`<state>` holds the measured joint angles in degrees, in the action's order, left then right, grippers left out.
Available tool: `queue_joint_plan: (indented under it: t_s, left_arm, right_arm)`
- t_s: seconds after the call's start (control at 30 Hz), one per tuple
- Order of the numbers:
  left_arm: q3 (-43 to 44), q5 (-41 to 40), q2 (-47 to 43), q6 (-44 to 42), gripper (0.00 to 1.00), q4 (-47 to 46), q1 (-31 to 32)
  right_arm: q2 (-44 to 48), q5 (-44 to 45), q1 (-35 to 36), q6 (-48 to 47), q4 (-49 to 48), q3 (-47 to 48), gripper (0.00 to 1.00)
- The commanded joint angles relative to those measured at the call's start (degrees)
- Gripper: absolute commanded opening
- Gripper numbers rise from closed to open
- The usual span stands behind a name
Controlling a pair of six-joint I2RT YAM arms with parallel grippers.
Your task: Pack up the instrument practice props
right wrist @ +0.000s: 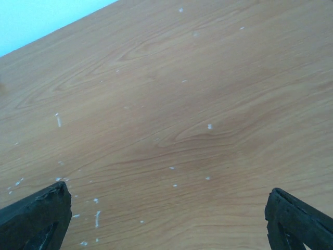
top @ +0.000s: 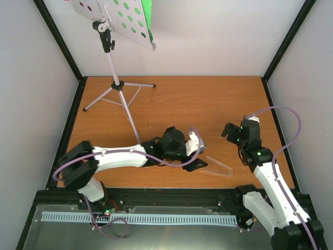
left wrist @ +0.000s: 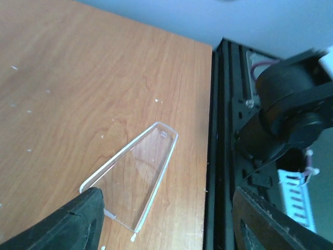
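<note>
The music stand [top: 115,78] stands at the back left on thin silver tripod legs. Its pale perforated desk [top: 117,21] is raised high, with a green sheet [top: 148,15] behind it and red showing through the left holes. The clear plastic cover [top: 218,167] lies flat near the table's front edge. It also shows in the left wrist view [left wrist: 132,177]. My left gripper [top: 202,153] is open and hovers well above the table near the cover; in its own view [left wrist: 166,229] the cover lies by the left finger [left wrist: 73,224]. My right gripper [top: 231,133] is open and empty over bare wood [right wrist: 166,224]. The black metronome is not visible.
The wooden table [top: 208,104] is walled by a black frame and pale panels. A black rail [left wrist: 216,156] runs along the front edge beside the cover. The right arm's base [left wrist: 291,114] stands just past that rail.
</note>
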<state>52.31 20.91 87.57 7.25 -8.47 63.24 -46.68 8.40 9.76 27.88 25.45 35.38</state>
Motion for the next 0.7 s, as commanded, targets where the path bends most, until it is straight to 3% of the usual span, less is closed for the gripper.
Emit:
queue_joint_plan:
  t_s: [0.0,0.13,0.33,0.67]
  left_arm:
    - [6.38,4.03,10.21,-6.38,0.66,1.41,0.66]
    - [10.99,6.82,18.12,-8.48,0.59,1.82,0.72]
    - [14.63,6.57,24.56,-13.02,0.49,4.69,0.91]
    - [12.86,6.98,25.42,-15.84,0.49,4.44,2.1]
  right_arm:
    - [7.09,7.38,-0.62,0.56,6.11,1.59,1.0]
    - [12.34,7.01,-0.64,0.24,6.58,1.8,1.0]
    - [12.88,5.45,-0.62,1.8,8.4,0.37,1.0]
    - [11.11,2.9,-0.69,3.74,6.14,-1.83,1.0]
